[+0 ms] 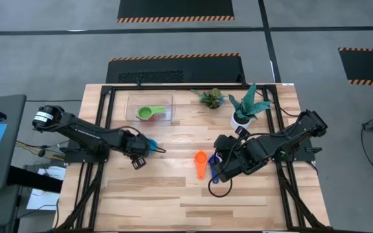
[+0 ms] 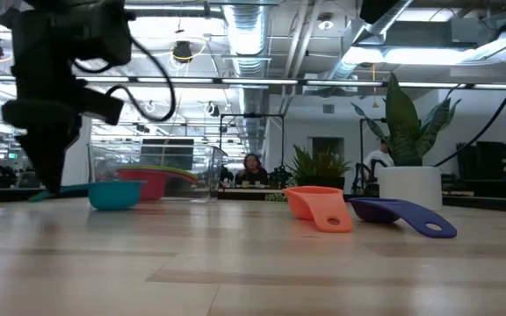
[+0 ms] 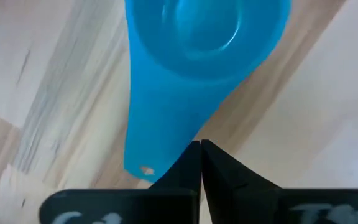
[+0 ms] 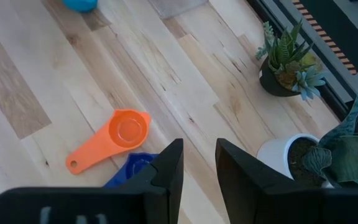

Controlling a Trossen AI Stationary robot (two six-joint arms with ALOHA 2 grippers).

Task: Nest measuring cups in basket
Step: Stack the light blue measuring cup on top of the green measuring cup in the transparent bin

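light blue cup (image 3: 197, 43) lies just beyond the left gripper (image 3: 201, 163) closed fingers

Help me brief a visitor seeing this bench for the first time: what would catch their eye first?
Likely the left claw, shut beside the handle of a light blue measuring cup at the table's left-centre. Next, the orange cup and dark blue cup lying side by side mid-table beneath the waiting right claw. At the back, the clear basket holds a green cup, near two potted plants.
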